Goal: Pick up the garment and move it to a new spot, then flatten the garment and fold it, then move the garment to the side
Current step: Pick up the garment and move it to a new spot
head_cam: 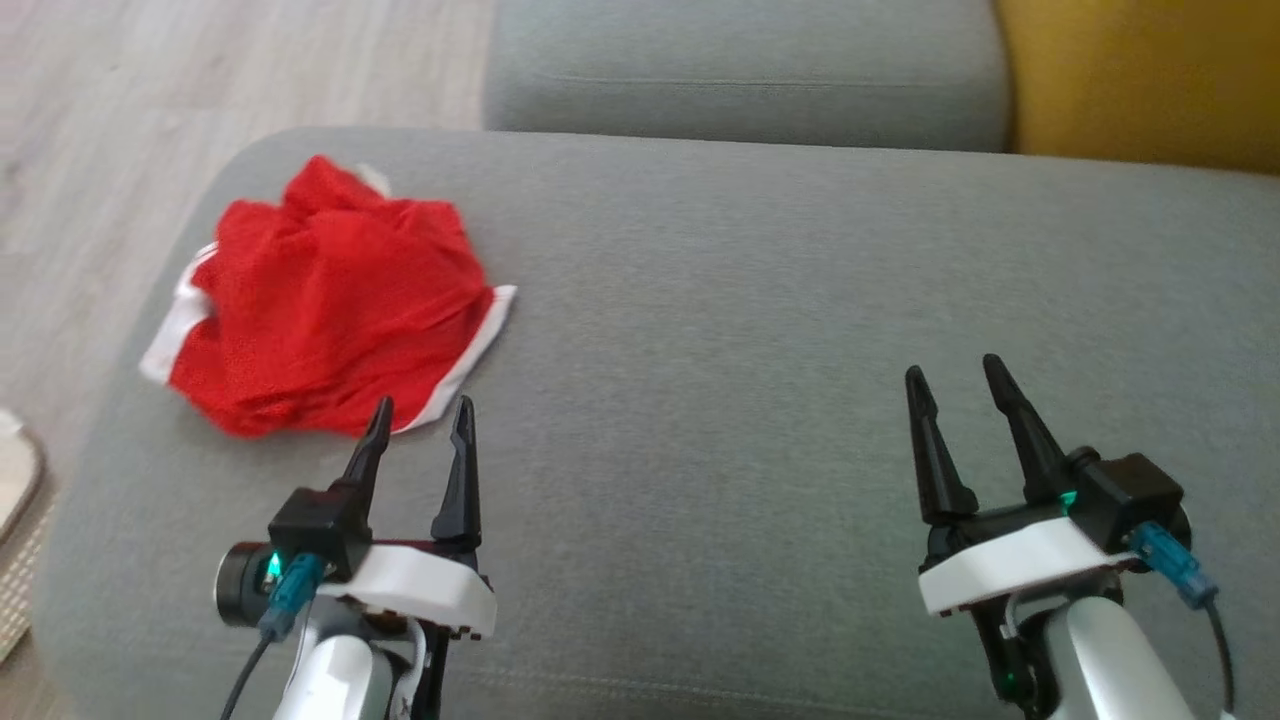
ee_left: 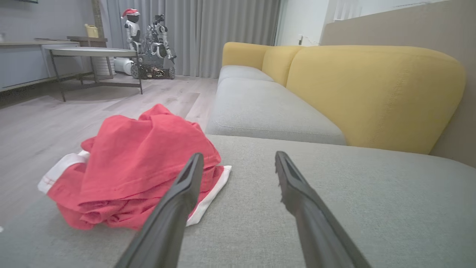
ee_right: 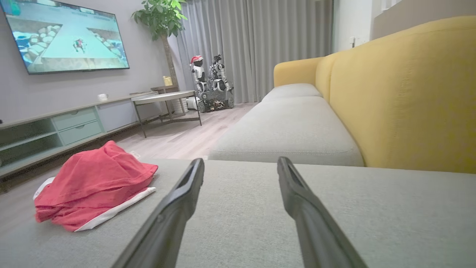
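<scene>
The garment (head_cam: 330, 300) is a bright red piece of mesh-like fabric with white bands along its edges. It lies crumpled in a loose, rounded heap on the grey sofa seat cushion (head_cam: 750, 350). Its folds are bunched up toward the middle. One white hem runs along the edge nearest the left gripper (head_cam: 422, 405), and another white strip pokes out on the far-left side, close to the cushion's rounded edge and the wooden floor (head_cam: 150, 90) beyond it. The heap sits just ahead of the left fingers (head_cam: 458, 480) and a little to their left. In the head view the tip of the outer finger overlaps the garment's near hem, but whether it touches the cloth cannot be told. Those fingers are spread apart and grasp nothing. The right gripper (head_cam: 953, 370) is well apart from the garment, which lies far off to the left of its fingers (head_cam: 1022, 430). They too are released and empty, above bare grey cushion. A yellow backrest (head_cam: 1130, 70) rises ahead and to the right of them.
</scene>
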Motion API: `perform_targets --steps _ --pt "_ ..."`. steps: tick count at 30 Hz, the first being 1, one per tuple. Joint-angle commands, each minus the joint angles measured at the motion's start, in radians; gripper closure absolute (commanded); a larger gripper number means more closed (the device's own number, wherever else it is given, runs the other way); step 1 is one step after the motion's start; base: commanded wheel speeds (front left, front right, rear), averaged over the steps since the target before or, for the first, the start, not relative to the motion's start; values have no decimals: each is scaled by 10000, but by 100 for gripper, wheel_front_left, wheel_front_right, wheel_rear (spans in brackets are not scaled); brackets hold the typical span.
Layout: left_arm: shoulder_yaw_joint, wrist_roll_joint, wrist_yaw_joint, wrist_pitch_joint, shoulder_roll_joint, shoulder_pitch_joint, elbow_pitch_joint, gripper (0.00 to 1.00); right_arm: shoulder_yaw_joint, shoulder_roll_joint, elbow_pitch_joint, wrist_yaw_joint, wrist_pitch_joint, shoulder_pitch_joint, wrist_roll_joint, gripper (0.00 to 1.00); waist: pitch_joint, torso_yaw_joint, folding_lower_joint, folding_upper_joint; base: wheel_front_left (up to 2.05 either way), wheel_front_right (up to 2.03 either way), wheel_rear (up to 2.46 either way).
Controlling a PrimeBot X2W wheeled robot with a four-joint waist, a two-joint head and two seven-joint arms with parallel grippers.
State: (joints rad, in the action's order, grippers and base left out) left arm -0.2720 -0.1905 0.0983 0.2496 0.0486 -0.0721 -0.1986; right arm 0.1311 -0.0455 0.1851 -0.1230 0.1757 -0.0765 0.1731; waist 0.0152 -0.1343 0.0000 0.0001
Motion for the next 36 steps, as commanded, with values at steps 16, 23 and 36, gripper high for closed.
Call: perform_targets --steps 16,23,36 --pt "469 -164 107 122 17 -124 729 0 623 -49 -425 -77 -39 -403 7 0 -112 -2194 0 -1 0 0 0" --pt "439 -195 129 122 16 -161 846 0 646 -48 -394 -77 21 -385 41 0 -186 -2317 0 -1 0 0 0" --pt "1545 -180 -484 122 221 -1085 480 0 164 -48 -752 -77 40 -643 -28 0 -1030 -1642 0 -1 0 0 0"
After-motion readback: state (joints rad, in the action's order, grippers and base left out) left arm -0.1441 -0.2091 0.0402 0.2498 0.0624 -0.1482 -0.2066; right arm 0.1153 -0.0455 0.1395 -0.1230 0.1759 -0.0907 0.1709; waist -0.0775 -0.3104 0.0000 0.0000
